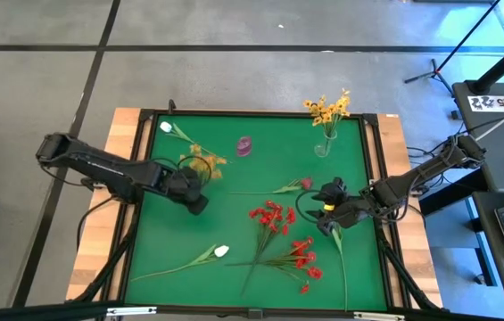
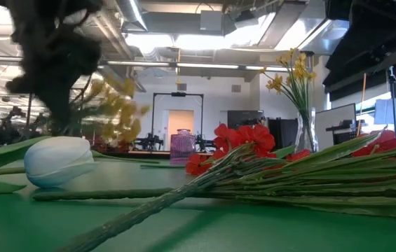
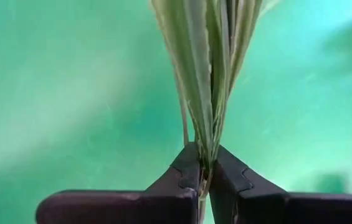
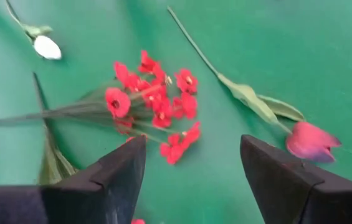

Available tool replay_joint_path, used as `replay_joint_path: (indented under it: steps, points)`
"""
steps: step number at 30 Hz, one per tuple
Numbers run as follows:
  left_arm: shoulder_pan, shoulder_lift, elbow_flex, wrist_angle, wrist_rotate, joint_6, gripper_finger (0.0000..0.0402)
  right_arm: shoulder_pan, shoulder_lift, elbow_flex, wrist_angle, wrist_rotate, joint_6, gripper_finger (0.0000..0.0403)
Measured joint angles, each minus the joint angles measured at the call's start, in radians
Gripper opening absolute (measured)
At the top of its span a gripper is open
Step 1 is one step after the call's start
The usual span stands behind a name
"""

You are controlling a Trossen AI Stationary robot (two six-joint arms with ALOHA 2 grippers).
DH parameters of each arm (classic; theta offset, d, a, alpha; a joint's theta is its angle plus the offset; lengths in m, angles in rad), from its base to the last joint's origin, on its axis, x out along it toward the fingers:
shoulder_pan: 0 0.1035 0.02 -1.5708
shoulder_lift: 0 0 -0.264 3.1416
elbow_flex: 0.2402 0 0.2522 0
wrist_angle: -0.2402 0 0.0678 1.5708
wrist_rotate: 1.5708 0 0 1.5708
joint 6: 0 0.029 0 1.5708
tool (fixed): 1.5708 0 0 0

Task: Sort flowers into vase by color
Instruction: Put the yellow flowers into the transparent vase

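- My left gripper (image 1: 195, 193) sits over the left half of the green-topped desk (image 1: 234, 205); its jaws are clenched on the green stems of a yellow-orange blossom spray (image 1: 205, 163).
- In the left wrist view, those long green stems and leaves (image 3: 204, 81) are pinched between my two dark fingers (image 3: 188, 171) and fan out beyond them.
- My right gripper (image 1: 332, 207) is over the right half of the desk, jaws released and standing wide, grasping nothing.
- The right wrist view shows a red blossom spray (image 4: 154, 102) lying on the green surface between and beyond my open fingers (image 4: 116, 171).
- A dark pink-red tulip (image 4: 309, 142) lies just beside the right gripper, its stem running away across the desk.
- A second red blossom spray (image 1: 305, 261) lies nearer the front edge, close to the first (image 1: 271, 217).
- A white tulip (image 1: 221, 251) on a long green stem lies at the front left; another white tulip (image 1: 166, 127) lies at the back left corner.
- A clear glass vase (image 1: 324, 147) at the back right stands upright and holds a yellow-orange blossom spray (image 1: 327, 109).
- A small pink-purple vase (image 1: 244, 145) stands at the back centre; I cannot tell whether it holds anything.
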Motion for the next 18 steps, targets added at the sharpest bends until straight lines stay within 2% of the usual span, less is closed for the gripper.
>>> replay_joint_path:
  steps: [3,8,13,18]
  points:
    - [-0.001,-0.017,0.093,0.002,-0.079,0.073,0.0006,0.000,0.000,0.000,0.089,0.014,-0.051,0.0259]
    - [-0.001,-0.019,0.230,0.081,-0.179,0.260,0.0006,0.000,-0.011,0.013,0.269,0.037,-0.257,0.0259]
    - [-0.002,-0.021,0.303,0.329,-0.185,0.494,0.0006,0.000,-0.013,0.039,0.453,0.129,-0.457,0.0259]
    - [0.018,-0.020,0.308,0.540,-0.147,0.646,0.0006,-0.029,-0.013,0.041,0.651,0.135,-0.586,0.0259]
